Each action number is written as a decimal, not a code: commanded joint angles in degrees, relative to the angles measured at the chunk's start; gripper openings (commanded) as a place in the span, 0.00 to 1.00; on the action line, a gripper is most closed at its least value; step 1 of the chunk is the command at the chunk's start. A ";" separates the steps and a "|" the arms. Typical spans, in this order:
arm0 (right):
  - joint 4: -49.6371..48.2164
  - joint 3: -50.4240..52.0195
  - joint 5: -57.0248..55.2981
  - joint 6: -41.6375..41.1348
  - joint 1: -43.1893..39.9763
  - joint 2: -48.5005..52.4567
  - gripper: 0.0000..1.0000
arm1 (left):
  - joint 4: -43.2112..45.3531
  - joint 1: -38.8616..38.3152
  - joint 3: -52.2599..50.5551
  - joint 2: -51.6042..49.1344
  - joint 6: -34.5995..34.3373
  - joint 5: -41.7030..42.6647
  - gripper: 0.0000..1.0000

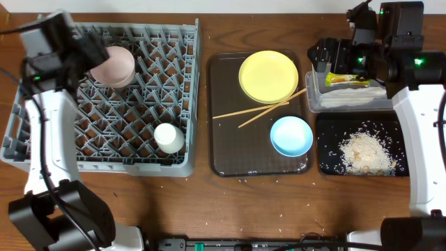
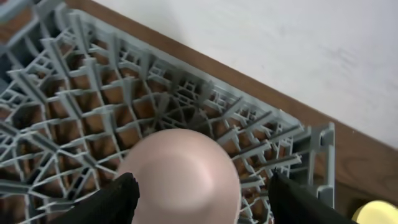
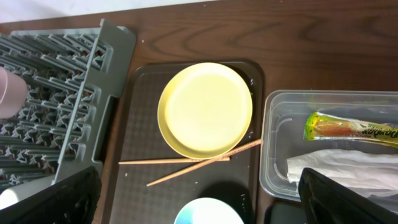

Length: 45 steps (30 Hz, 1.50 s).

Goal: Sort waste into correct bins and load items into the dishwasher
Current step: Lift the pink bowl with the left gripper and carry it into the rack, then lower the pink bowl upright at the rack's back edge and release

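The white bowl (image 1: 115, 66) lies upside down, looking pinkish, at the back of the grey dish rack (image 1: 42, 150). My left gripper (image 2: 202, 194) is open and straddles the bowl (image 2: 180, 162), with a gap at the right finger. A white cup (image 1: 168, 137) stands in the rack's front right. The yellow plate (image 1: 268, 75), two chopsticks (image 1: 261, 109) and the light blue bowl (image 1: 291, 135) rest on the brown serving tray (image 1: 230, 150). My right gripper (image 3: 199, 186) is wide open and empty, high above the tray. The clear tub (image 1: 313, 97) holds the wrapper (image 1: 348, 79) and napkin (image 1: 359, 97). Rice (image 1: 366, 150) lies in the black tray (image 1: 327, 164).
The rack's tall right wall (image 1: 195, 77) stands close to the brown tray's left edge. Loose rice grains dot the wooden table (image 1: 279, 209) along the front. A pale wall lies behind the table's far edge in the left wrist view.
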<state>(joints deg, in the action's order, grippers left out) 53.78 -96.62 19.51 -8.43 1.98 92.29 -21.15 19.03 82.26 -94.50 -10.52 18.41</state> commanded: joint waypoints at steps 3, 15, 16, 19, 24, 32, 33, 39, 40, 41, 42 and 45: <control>0.02 -0.07 -0.02 0.81 -0.42 -0.52 0.99 | -1.95 2.89 0.81 -3.56 -1.25 4.76 0.82; 0.02 -0.07 0.00 0.81 -0.42 -0.52 0.99 | -6.47 4.04 0.61 -7.80 -5.66 4.61 0.85; 0.02 -0.07 0.00 0.81 -0.42 -0.52 0.99 | -6.84 4.04 0.33 -7.85 -6.78 4.28 0.85; 0.02 -0.07 0.00 0.81 -0.42 -0.52 0.99 | -6.99 4.04 -0.76 -8.31 -10.82 2.64 0.85; 0.02 -0.07 0.00 0.81 -0.42 -0.52 0.99 | -6.88 4.02 -1.27 -9.94 -15.43 2.58 0.84; 0.02 -0.07 -0.02 0.81 -0.42 -0.52 0.99 | -8.00 3.67 -1.27 -12.59 -18.97 3.21 0.70; 0.02 -0.07 0.00 0.81 -0.42 -0.52 0.99 | -8.22 3.65 -1.27 -12.70 -18.97 3.19 0.69; 0.02 -0.07 0.00 0.81 -0.42 -0.52 0.99 | -8.35 3.67 -1.36 -12.74 -18.97 3.17 0.52; 0.02 -0.07 0.00 0.81 -0.42 -0.52 0.99 | -8.35 3.67 -1.38 -12.74 -18.95 3.17 0.46; 0.02 -0.07 0.00 0.81 -0.42 -0.52 0.99 | -8.37 3.67 -1.38 -12.74 -18.97 3.19 0.43; 0.02 -0.07 0.00 0.81 -0.42 -0.52 0.99 | -8.39 3.65 -1.38 -12.74 -18.97 3.17 0.39; 0.02 -0.07 0.00 0.81 -0.42 -0.52 0.99 | -8.39 3.67 -1.38 -12.74 -18.95 3.19 0.27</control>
<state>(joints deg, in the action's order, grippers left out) 53.78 -96.62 19.51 -8.43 1.98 92.29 -29.45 22.76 81.34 -106.59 -29.76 21.74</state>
